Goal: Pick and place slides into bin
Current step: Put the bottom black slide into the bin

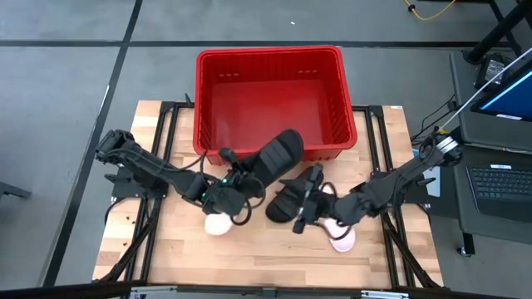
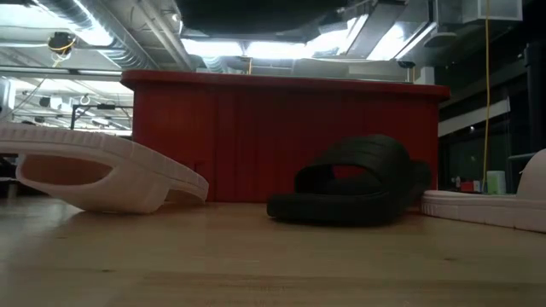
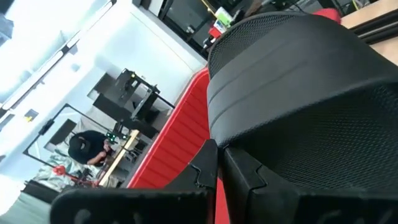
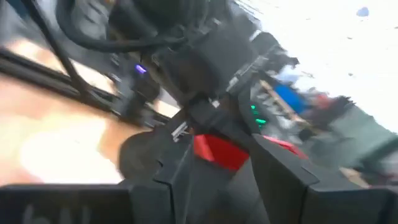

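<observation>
1. Currently, left gripper (image 1: 235, 184) is clamped on a black slide (image 1: 274, 158) raised over the red bin's (image 1: 268, 56) near rim
2. Right gripper (image 1: 304, 205), jaws parted, is high above second black slide (image 1: 293, 199) just beside bin

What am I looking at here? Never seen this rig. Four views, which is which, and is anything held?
Two robot arms at a wooden table, sorting sandals into the red bin. One camera looks straight down, one sits at table height, and one rides on each wrist. The left gripper is shut on a black slide, lifted at the bin's near wall. The right gripper is high above the other black slide, which lies on the table; jaws parted, grip unclear. Two pink slides lie underneath the arms.
</observation>
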